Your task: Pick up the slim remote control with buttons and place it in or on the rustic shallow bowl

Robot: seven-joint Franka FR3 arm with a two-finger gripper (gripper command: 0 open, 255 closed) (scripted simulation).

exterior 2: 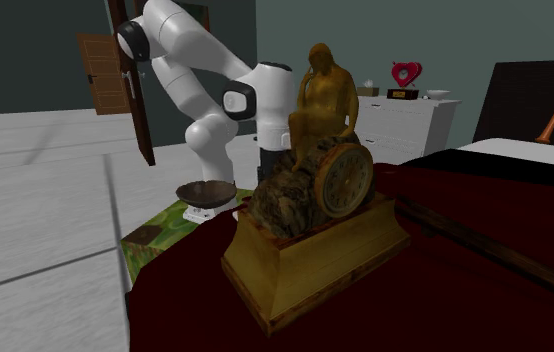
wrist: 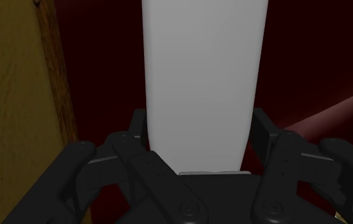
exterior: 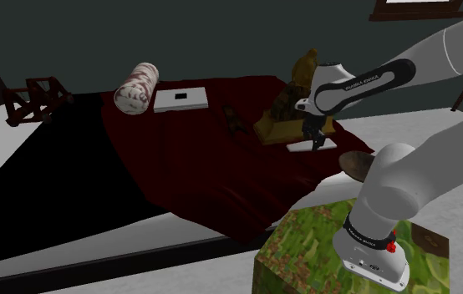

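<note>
Clamped the black claw (exterior: 311, 140) (wrist: 201, 130) shut on the slim, plain white remote (wrist: 202, 76). Pressed a finger (wrist: 137, 130) against each long edge, near one end. Held the remote flat and low at the dark red bedcover (exterior: 196, 167); could not tell whether resting on it or just lifted. Found the golden clock statue (exterior: 287, 104) (exterior 2: 315, 200) just beside the claw, its base close along one finger. Found the brown shallow bowl (exterior: 353, 161) (exterior 2: 205, 192) near the claw, back toward the arm's base, at the edge of the mossy green stand (exterior: 305, 242) and apart from the remote. Spotted a flat white box (exterior: 181, 98) and a patterned roll (exterior: 136, 86) well apart from the claw, across the cover.
</note>
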